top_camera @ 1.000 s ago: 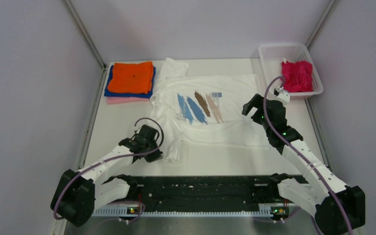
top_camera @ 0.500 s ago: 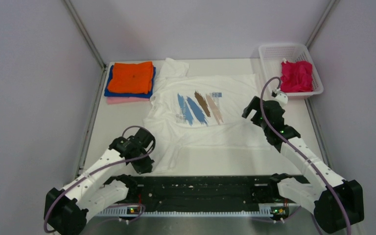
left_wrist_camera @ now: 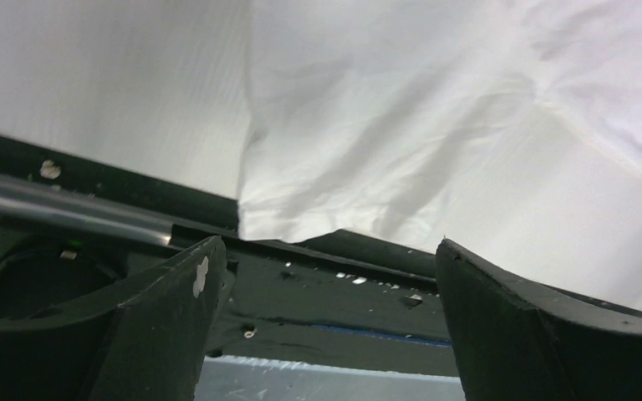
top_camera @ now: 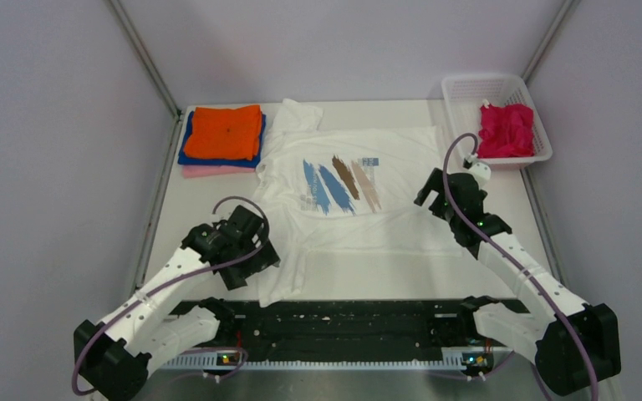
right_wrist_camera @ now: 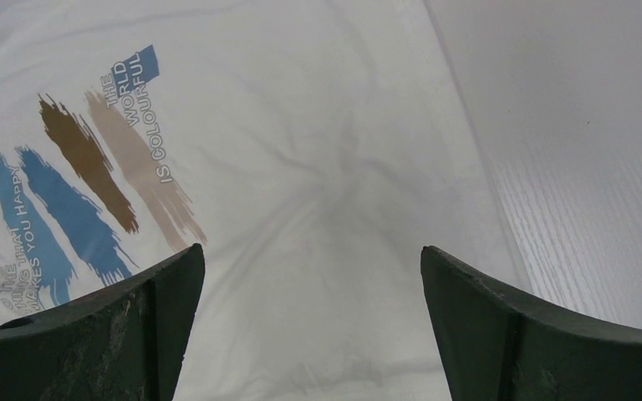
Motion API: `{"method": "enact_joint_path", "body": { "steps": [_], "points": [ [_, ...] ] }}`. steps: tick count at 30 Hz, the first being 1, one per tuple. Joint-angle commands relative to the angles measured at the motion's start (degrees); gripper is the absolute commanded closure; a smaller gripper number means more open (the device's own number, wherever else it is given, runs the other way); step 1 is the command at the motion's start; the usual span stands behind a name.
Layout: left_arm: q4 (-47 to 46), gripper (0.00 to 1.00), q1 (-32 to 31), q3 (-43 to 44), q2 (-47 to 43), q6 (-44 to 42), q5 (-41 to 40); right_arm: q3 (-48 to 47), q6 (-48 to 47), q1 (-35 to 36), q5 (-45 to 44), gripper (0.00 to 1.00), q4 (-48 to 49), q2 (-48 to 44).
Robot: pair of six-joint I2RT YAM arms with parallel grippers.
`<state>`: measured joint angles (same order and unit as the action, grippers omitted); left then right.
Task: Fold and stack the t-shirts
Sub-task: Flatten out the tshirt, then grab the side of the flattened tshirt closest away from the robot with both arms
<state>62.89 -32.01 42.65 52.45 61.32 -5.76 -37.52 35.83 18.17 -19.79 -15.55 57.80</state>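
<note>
Cloth lies loose in front of my left gripper (left_wrist_camera: pixel 328 255). A second ago I had the near-left sleeve of the white printed t-shirt (top_camera: pixel 384 221) pinched; now my fingers (left_wrist_camera: pixel 159 334) stand wide apart with nothing between them. In that second I dragged the bunched sleeve toward my bases. The sleeve that was crumpled now lies drawn out, its corner draped over the edge of the black rail (left_wrist_camera: pixel 326 288) at the near side of the table (top_camera: pixel 196 209), just beside my left gripper.

My right gripper (top_camera: pixel 425 189) hangs spread and empty above the shirt's right side, near the brush-stroke print (right_wrist_camera: pixel 92 184), barely shifted from half a second ago. The shirt lies print-up in the middle of the table.

The folded stack, an orange t-shirt (top_camera: pixel 224 131) on a blue t-shirt (top_camera: pixel 188 153) on a pink t-shirt (top_camera: pixel 213 170), sits unchanged at the far-left corner. The magenta t-shirt (top_camera: pixel 506 129) stays crumpled in the white basket (top_camera: pixel 476 86) at the far right.
</note>
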Motion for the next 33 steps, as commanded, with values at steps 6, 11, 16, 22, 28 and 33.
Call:
{"method": "enact_joint_path", "body": {
  "steps": [6, 11, 16, 22, 28, 33],
  "points": [
    [-4.4, 0.04, -0.2, -5.6, 1.6, -3.1, 4.9, 4.9, 9.4, -0.3, -5.9, 0.01, -10.7, -7.0],
    [-5.1, 0.08, -0.3, -11.0, -2.1, -3.3, 10.0, 10.5, 12.1, -0.3, -6.6, 0.01, -13.4, -14.8],
    [-11.1, 0.28, -0.4, -14.7, 0.5, -3.5, 12.7, 12.5, 13.0, -0.3, -6.6, 0.01, -14.3, -19.4],
    [-14.8, 0.41, -0.4, -17.5, 4.0, -4.4, 9.7, 12.3, 13.8, -0.4, -7.1, 0.01, -16.5, -19.4],
    [-19.9, 0.47, -0.3, -17.1, 7.8, -4.8, 9.3, 12.7, 13.8, -0.3, -6.4, 0.01, -17.1, -19.6],
    [-20.2, 0.56, -0.4, -15.3, 8.9, -5.0, 6.3, 12.9, 13.9, -0.3, -5.7, 0.02, -17.5, -19.6]
  ]
}}
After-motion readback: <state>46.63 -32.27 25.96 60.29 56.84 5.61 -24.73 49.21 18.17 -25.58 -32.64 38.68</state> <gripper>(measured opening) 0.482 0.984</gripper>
